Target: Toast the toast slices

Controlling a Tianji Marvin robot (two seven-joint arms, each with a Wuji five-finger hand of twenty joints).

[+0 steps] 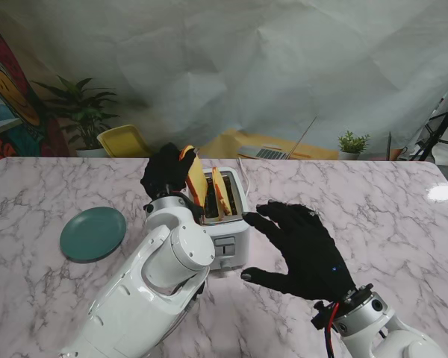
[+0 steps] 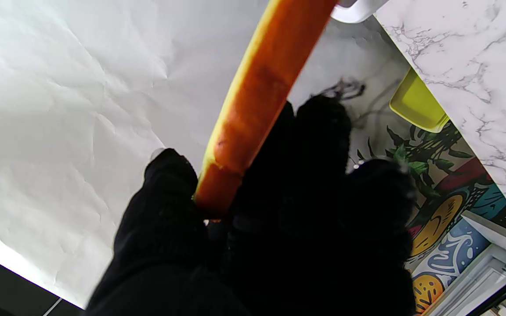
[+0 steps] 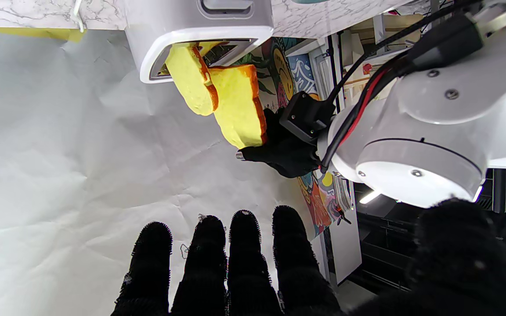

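Observation:
A white two-slot toaster stands mid-table. One toast slice leans in its right-hand slot. My left hand is shut on a second toast slice, yellow with an orange crust, whose lower end is just above the left-hand slot. In the left wrist view the slice's crust runs between thumb and fingers. Both slices and the toaster's rim show in the right wrist view. My right hand hovers open just right of the toaster, fingers spread, touching nothing.
A teal plate lies on the marble table to the left of the toaster. The toaster's lever panel faces me. Beyond the far edge are a yellow chair, plants and a laptop.

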